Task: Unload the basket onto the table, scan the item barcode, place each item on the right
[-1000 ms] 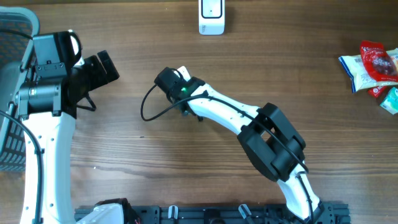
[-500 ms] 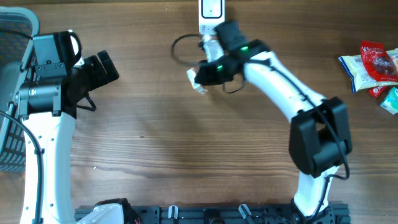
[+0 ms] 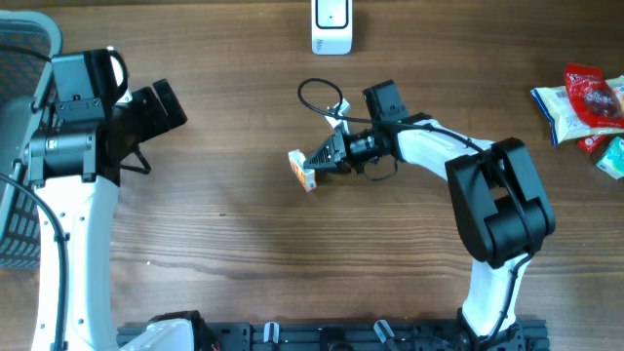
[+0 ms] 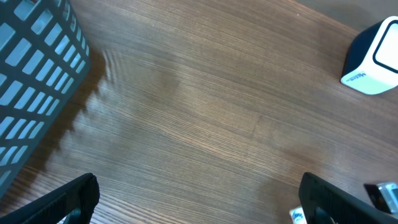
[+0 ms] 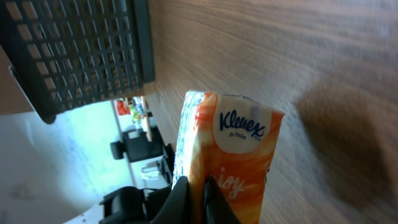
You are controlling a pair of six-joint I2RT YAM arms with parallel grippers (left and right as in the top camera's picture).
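The item is an orange Kleenex tissue pack point(image 5: 239, 140). My right gripper point(image 5: 198, 194) is shut on its lower edge, one thin fold pinched between the two black fingers. From overhead the pack point(image 3: 301, 169) hangs just above mid-table at the tip of the right gripper point(image 3: 324, 156), which points left. The white barcode scanner point(image 3: 331, 26) stands at the far edge, well behind the pack, and shows at the upper right of the left wrist view point(image 4: 375, 59). My left gripper point(image 3: 161, 119) stays at the left, open point(image 4: 199, 211) over bare wood.
A dark mesh basket point(image 3: 19, 146) fills the left edge, also seen as the basket point(image 4: 31, 81) close to the left arm and as the basket point(image 5: 81, 50) behind the pack. Snack packets point(image 3: 585, 107) lie at the right edge. A black cable point(image 3: 317, 97) loops behind the right wrist.
The right arm swung with the pack from left of centre up to the scanner, then back down to mid-table. The left arm has not moved.
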